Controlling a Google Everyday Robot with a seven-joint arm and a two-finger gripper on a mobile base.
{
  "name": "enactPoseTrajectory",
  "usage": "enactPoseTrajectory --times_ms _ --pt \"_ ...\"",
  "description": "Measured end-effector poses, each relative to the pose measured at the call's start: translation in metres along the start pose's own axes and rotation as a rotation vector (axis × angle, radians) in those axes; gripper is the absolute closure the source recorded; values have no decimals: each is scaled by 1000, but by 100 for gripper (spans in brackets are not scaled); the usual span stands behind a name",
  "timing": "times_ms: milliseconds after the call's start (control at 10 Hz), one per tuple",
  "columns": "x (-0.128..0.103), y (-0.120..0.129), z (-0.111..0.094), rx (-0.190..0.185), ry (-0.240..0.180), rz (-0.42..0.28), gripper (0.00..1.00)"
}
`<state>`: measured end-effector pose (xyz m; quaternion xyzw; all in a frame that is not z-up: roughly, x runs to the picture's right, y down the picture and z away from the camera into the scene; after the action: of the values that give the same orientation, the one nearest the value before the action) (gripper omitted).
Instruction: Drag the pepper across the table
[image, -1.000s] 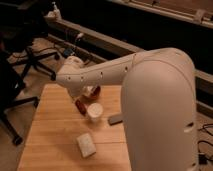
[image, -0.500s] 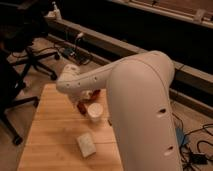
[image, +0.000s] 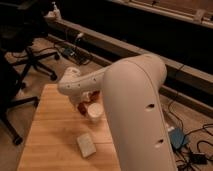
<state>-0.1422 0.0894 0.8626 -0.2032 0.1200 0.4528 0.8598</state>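
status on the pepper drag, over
Gripper low over the table, far side, tucked under the arm. Pepper not in clear view; contact unclear. White cup close alongside, white block nearer the front.

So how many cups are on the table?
1: a white cup mid-table, just beside the hand, which is low over the table. The arm covers the right side of the table, so another may be hidden.

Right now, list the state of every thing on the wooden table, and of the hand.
Robot hand: low over the light wooden table, tucked under the white arm.
Pepper: not in clear view.
White cup: upright, mouth up.
White rectangular block: lying flat, apart from the cup.
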Motion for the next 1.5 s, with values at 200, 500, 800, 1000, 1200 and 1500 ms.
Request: enactPoseTrajectory --times_ms 200,500,800,1000,1200,1500 --pt "-6 1 4 -7 -11 -5 35" --pt "-13 1 7 -15 -26 -15 35" --pt "-15 2 11 -21 -27 -18 35" --pt "-15 4 15 -28 -24 -18 35" --pt "-17 5 22 -36 -17 -18 35" --pt "-21 10 34 -35 2 -25 35"
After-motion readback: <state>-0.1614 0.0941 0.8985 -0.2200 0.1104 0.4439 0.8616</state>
